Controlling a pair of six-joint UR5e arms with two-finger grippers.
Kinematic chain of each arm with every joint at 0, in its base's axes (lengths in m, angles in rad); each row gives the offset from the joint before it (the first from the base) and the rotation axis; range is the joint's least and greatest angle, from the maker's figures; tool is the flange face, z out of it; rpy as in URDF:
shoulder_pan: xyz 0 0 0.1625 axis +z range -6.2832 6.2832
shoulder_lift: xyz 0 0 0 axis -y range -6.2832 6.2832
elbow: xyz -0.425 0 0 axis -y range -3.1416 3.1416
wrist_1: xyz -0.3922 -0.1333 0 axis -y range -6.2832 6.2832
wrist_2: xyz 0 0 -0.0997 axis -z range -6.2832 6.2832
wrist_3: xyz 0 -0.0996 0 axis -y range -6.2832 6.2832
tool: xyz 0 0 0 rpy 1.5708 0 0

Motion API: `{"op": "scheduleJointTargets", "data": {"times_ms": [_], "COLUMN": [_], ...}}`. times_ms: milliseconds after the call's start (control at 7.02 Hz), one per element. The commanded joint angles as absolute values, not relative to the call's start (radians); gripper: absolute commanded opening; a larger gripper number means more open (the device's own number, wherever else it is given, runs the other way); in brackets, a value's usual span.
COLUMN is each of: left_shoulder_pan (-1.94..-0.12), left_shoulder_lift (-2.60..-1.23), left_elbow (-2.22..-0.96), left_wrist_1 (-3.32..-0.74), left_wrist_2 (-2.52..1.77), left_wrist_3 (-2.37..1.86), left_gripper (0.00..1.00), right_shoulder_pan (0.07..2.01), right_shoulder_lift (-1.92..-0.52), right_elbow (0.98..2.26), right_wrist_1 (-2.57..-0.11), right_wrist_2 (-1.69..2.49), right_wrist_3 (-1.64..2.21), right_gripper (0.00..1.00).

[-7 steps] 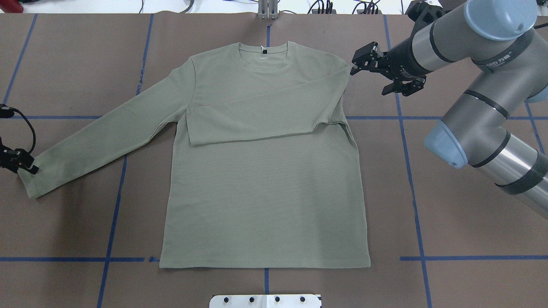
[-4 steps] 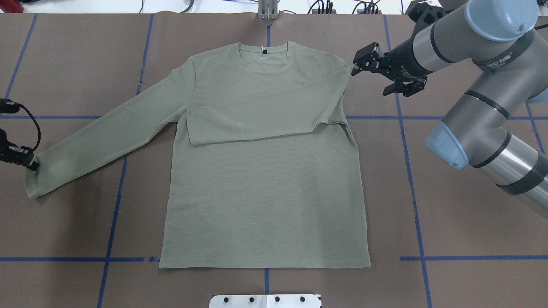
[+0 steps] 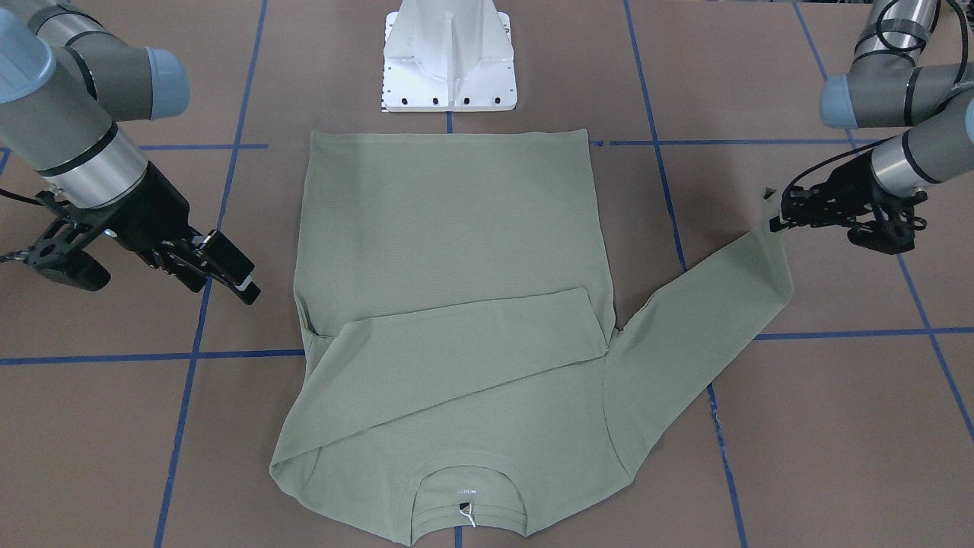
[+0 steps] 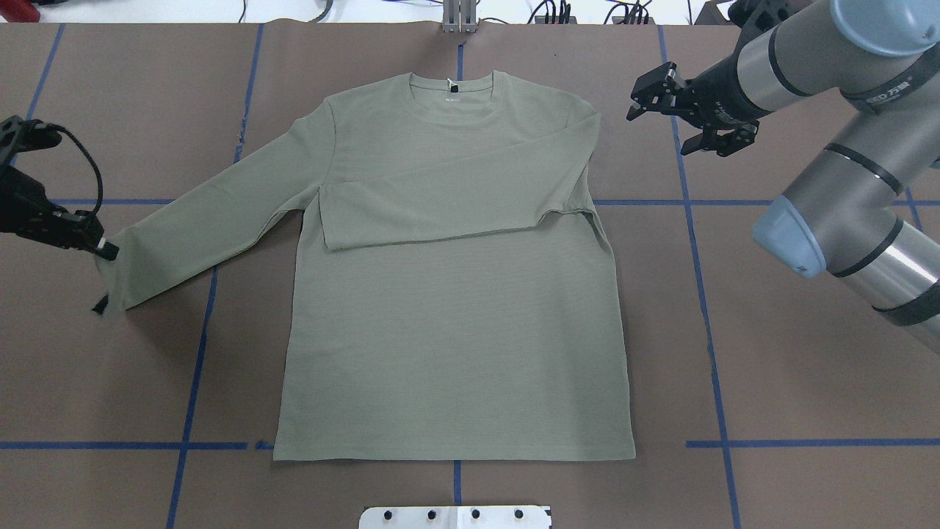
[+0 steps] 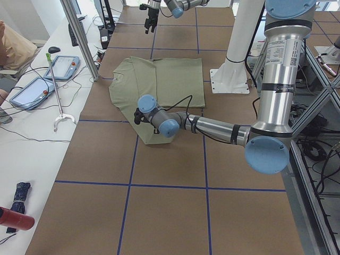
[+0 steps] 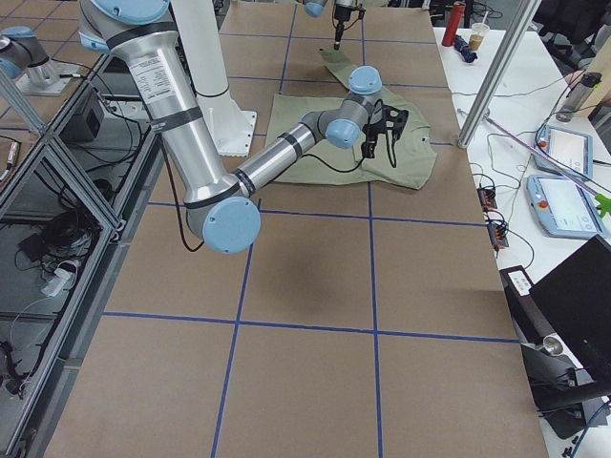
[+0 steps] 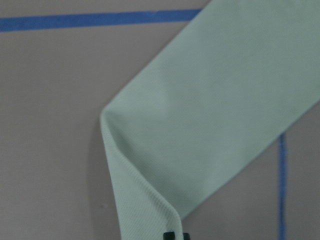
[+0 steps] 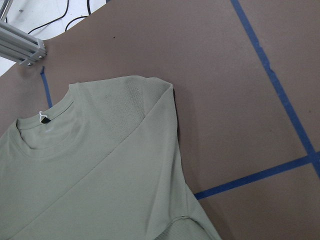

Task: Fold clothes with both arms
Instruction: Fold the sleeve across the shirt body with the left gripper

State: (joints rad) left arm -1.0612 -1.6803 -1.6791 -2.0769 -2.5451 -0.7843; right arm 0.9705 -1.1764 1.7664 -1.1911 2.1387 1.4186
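The clothes, one green long-sleeved shirt (image 4: 455, 345), lie flat on the brown table with the neckline (image 4: 452, 87) at the far edge. Its right sleeve (image 4: 455, 198) is folded across the chest. The left sleeve (image 4: 198, 235) stretches out to the left, and my left gripper (image 4: 106, 253) is shut on its cuff, which is raised off the table. In the left wrist view the sleeve (image 7: 215, 125) hangs doubled over below the fingertips. My right gripper (image 4: 640, 95) hovers open and empty just right of the shirt's right shoulder (image 8: 150, 90).
The white pedestal base (image 4: 455, 516) sits at the near edge behind the hem. Blue tape lines (image 4: 709, 330) cross the brown table cover. An aluminium post (image 4: 460, 18) stands at the far edge. A side table with tablets (image 5: 66, 66) runs beyond it.
My left gripper has moved inward and farther from the robot, lifting the left cuff and shortening the flat sleeve. My right gripper has drawn back to the right, away from the shoulder.
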Motion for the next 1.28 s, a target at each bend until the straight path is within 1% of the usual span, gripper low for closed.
{"op": "scheduleJointTargets", "data": {"times_ms": [0,142,285,427,712,855,997,1140], "left_shoulder_pan": [-0.952,-0.861,-0.777,-0.772,-0.695,-0.672,-0.649,-0.640], "left_shoulder_lift": [-1.928,-2.065,-2.165,-2.292,-2.583,-2.636,-2.658,-2.715], "left_elbow": [-1.694,-1.680,-1.661,-1.563,-1.238,-1.132,-1.059,-0.981], "left_wrist_1": [-2.079,-2.082,-2.077,-2.083,-2.114,-2.202,-2.288,-2.304], "left_wrist_2": [-2.533,-2.416,-2.301,-2.296,-2.164,-2.093,-2.033,-1.993], "left_wrist_3": [-1.152,-1.331,-1.392,-1.402,-1.457,-1.485,-1.486,-1.486], "left_gripper": [0.00,0.00,0.00,0.00,0.00,0.00,0.00,0.00], "right_shoulder_pan": [1.062,1.113,1.138,1.147,1.163,1.166,1.166,1.164], "right_shoulder_lift": [-1.270,-1.305,-1.337,-1.363,-1.382,-1.385,-1.385,-1.384], "right_elbow": [1.766,1.764,1.763,1.764,1.769,1.769,1.769,1.767], "right_wrist_1": [-1.186,-1.186,-1.183,-1.181,-1.180,-1.181,-1.181,-1.181], "right_wrist_2": [2.227,2.280,2.298,2.304,2.327,2.327,2.327,2.322], "right_wrist_3": [1.243,1.185,1.139,1.123,1.123,1.123,1.123,1.123], "right_gripper": [1.00,1.00,1.00,1.00,1.00,1.00,1.00,1.00]}}
